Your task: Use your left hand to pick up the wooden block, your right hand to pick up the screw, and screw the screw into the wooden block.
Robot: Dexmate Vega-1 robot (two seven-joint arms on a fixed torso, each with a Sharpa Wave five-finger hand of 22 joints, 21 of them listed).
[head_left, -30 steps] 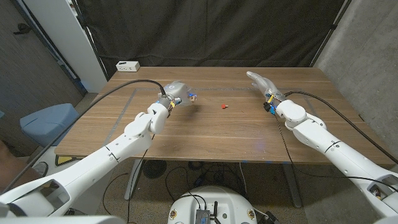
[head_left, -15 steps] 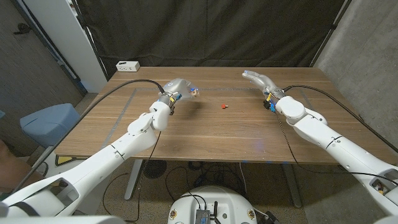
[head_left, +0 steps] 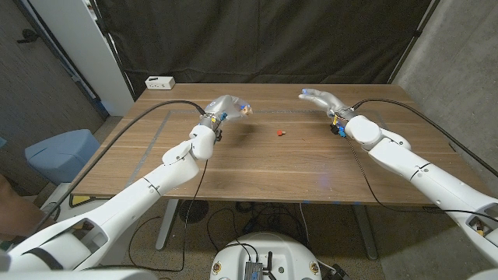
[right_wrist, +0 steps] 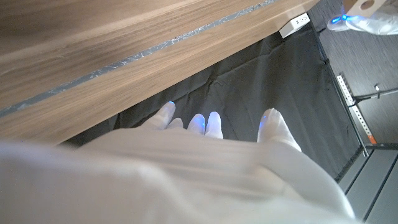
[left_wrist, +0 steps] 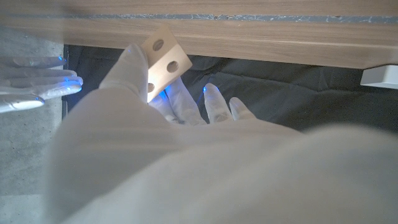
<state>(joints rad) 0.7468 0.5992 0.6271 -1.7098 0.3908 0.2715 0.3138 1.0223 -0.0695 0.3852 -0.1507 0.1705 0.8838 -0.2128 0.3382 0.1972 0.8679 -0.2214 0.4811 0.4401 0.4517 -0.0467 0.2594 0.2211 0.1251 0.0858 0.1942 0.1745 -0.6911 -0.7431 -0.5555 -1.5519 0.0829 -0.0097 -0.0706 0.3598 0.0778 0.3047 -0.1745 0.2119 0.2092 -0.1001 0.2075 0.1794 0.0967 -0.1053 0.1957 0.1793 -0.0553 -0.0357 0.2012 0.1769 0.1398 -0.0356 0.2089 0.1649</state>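
Left hand: the left hand (head_left: 226, 107) is raised above the table's far left part, fingers curled around the wooden block (head_left: 247, 110); in the left wrist view the block (left_wrist: 163, 61) sits between its fingertips with three drilled holes showing.
Right hand: the right hand (head_left: 323, 99) hovers over the table's far right part, fingers apart and reaching toward the middle, holding nothing.
Screw: the small red screw (head_left: 280, 133) lies on the wooden table (head_left: 257, 167), between the two hands, nearer than both and apart from each.
Step in hand: I judge the block pickup done and the screw pickup not yet begun.
Next move: the right hand likely needs to come down toward the screw and pinch it; the screw is tiny, so fingertip placement must be precise.
Beyond: a white power strip (head_left: 159, 82) sits at the table's far left corner.
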